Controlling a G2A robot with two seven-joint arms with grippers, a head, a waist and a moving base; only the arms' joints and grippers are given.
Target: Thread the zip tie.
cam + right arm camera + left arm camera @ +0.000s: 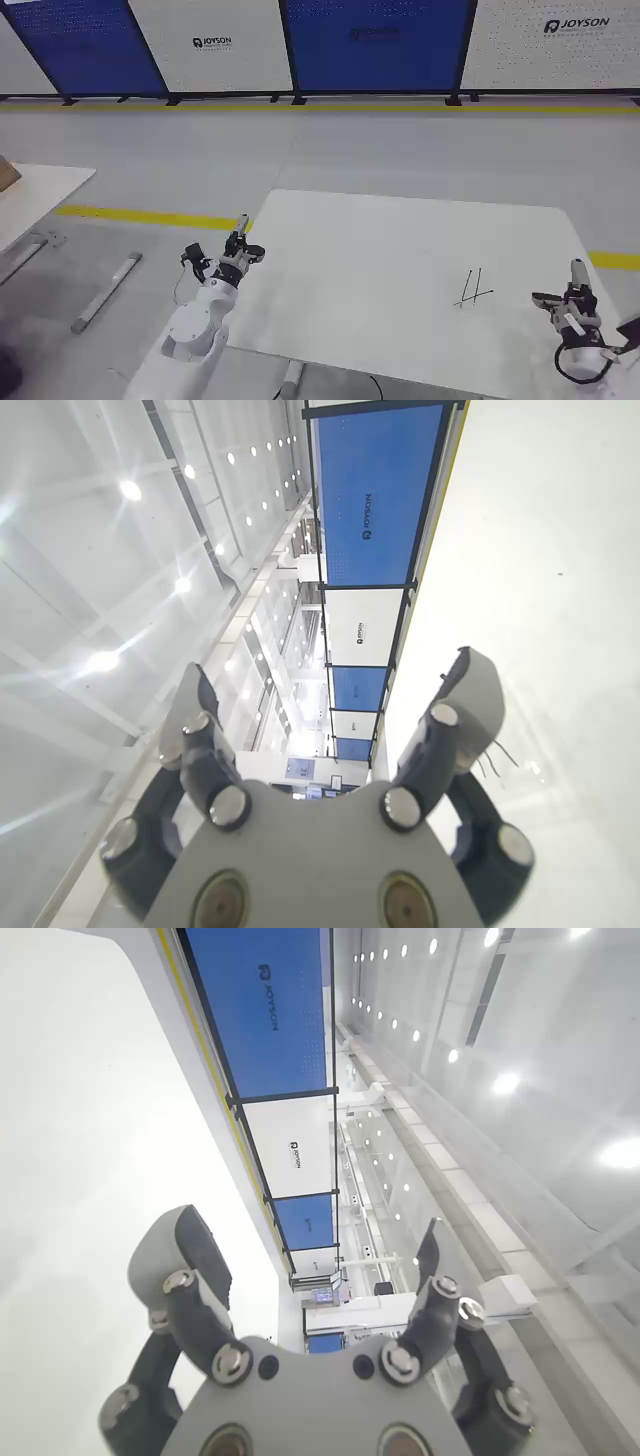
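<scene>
Thin black zip ties lie crossed on the white table, near its right front part. In the right wrist view their ends show just behind one finger. My right gripper hangs by the table's right front corner, a little to the right of the ties, open and holding nothing. At the table's left edge, far from the ties, my left gripper is also open with nothing between its fingers.
The tabletop around the ties is bare. A second white table stands off to the left across a yellow floor line. Blue and white partition panels close off the back of the floor.
</scene>
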